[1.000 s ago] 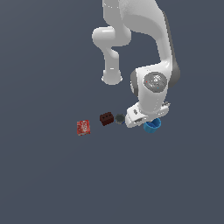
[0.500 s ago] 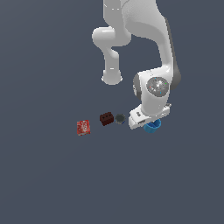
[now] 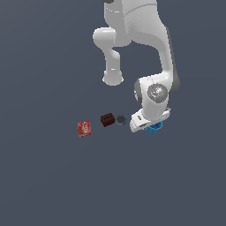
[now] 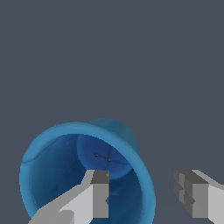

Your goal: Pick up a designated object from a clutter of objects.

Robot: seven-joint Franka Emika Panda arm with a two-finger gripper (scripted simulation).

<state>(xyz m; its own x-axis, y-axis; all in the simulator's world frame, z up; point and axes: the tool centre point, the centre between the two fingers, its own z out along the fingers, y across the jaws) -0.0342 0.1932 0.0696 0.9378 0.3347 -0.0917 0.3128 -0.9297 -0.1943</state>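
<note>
The tool point(image 4: 142, 199) stands released, its two fingers apart and straddling the wall of the blue cup point(image 4: 65, 166): one finger point(image 4: 98, 192) sits inside the hollow, the other point(image 4: 194, 194) outside the rim. In the exterior view the cup point(image 3: 154, 128) rests on the grey worktop point(image 3: 53, 176), mostly hidden under the arm's wrist. Toward that view's left lie the dark grey disc point(image 3: 121, 119), the red-brown block point(image 3: 107, 119) and, farther off, the red patterned box point(image 3: 84, 128).
</note>
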